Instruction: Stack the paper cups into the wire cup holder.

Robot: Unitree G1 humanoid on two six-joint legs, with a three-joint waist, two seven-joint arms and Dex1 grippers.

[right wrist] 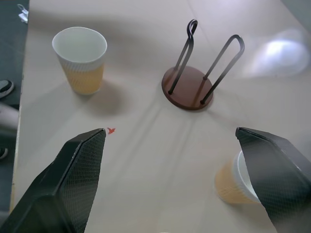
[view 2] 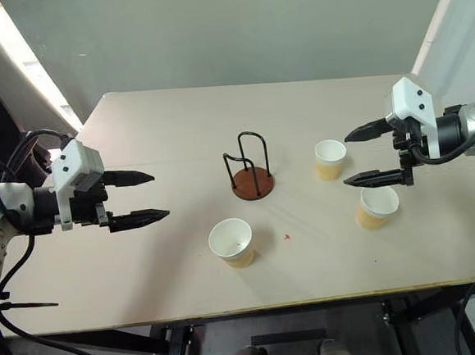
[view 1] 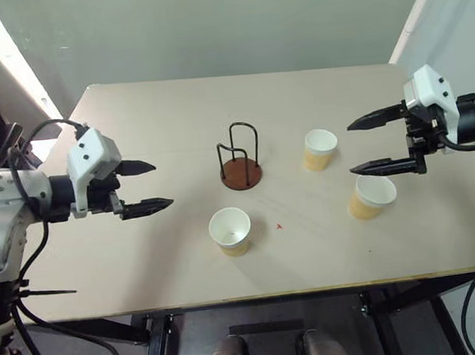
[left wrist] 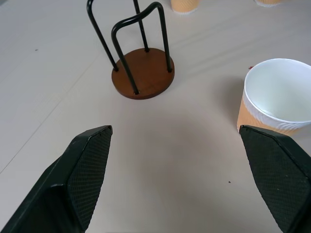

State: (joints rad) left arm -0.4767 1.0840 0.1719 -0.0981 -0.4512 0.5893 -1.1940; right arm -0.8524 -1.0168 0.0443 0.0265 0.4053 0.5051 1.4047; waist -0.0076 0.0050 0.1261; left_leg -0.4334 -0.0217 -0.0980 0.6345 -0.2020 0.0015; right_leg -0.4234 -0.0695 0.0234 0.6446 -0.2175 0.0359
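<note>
Left gripper (view 1: 150,186) hovers over the left part of the table, fingers spread wide, nothing between them; right gripper (view 1: 371,144) hovers over the right part, equally wide, also empty. Both point inward toward the table's middle. Surface: pale beige table (view 1: 145,259), matte, with a small red mark (view 1: 279,225) near centre front. Behind it a grey-green wall (view 1: 209,23); dark floor below the front edge. Count: one wire cup holder (view 1: 241,174), upright at table centre, empty. Three paper cups, all upright and apart: front cup (view 1: 230,231) before the holder, middle cup (view 1: 320,149) to its right, right cup (view 1: 371,197) below the right gripper.
</note>
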